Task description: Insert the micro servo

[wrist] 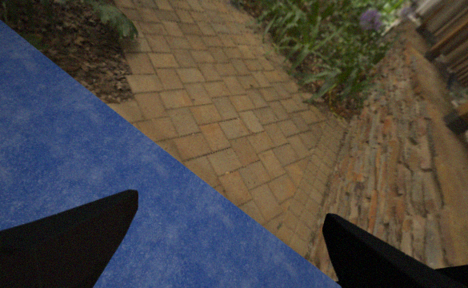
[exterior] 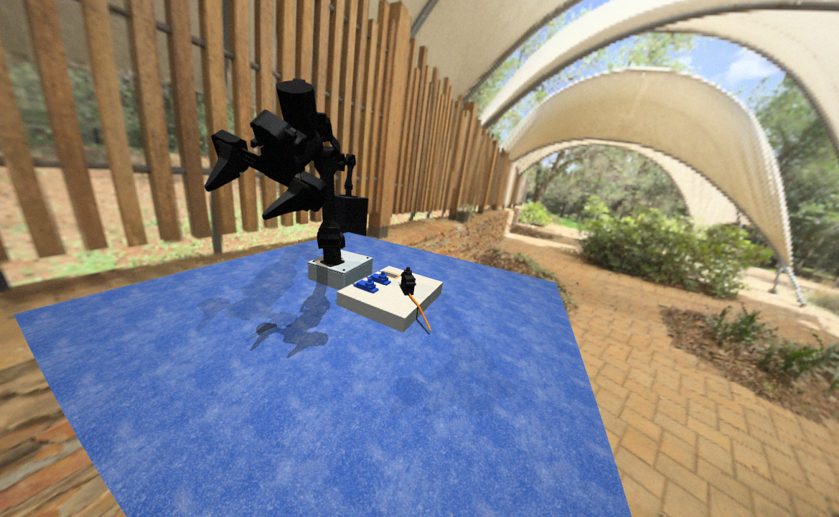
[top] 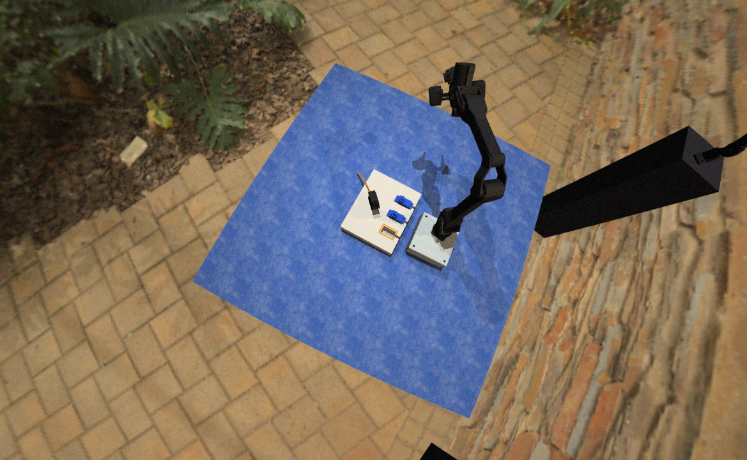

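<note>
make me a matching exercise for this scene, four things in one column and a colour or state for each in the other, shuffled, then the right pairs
Column one:
1. loose micro servo
2. marked pocket
3. gripper
4. two seated servos

Column two:
A. blue
B. open, holding nothing, raised above the mat
C. black, with an orange cable trailing off the deck edge
D. outlined in orange, nothing in it

Right pairs: 1-C, 2-D, 3-B, 4-A
</note>
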{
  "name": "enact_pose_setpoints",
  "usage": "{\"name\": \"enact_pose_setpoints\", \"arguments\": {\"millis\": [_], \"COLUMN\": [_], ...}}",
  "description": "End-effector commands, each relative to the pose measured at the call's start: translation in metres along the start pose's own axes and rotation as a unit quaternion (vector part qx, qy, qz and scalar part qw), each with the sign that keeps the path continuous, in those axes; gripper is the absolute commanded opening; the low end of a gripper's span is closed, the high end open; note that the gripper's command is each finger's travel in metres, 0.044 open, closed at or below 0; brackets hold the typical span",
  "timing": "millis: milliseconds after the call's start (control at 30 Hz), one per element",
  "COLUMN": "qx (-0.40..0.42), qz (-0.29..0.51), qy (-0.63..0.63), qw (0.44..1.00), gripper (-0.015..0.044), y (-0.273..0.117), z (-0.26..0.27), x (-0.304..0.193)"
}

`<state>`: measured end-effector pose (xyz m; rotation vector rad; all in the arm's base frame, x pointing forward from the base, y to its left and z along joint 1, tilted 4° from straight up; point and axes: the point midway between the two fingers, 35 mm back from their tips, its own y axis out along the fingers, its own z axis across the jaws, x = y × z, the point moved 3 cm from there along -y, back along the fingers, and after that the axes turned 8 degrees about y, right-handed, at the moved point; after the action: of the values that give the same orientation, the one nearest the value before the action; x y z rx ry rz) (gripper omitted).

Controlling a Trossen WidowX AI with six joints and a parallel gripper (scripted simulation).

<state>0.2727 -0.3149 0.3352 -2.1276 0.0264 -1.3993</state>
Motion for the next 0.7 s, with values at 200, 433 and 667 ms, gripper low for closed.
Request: {"name": "enact_pose_setpoints", "arguments": {"millis": [200,433,667], "qx": [0.068,0.116,0.161], "qz": [0.031,0.04,0.042], "qy": [-0.159,-0.264,-0.363], "qw": [0.984,0.957,0.917], "gripper": [0.044,0.044,0.044], "y": [-0.002,-0.01,-0.021], "z": [0.052,0.085,0.115], "x": [-0.023,-0.038,-0.054]}}
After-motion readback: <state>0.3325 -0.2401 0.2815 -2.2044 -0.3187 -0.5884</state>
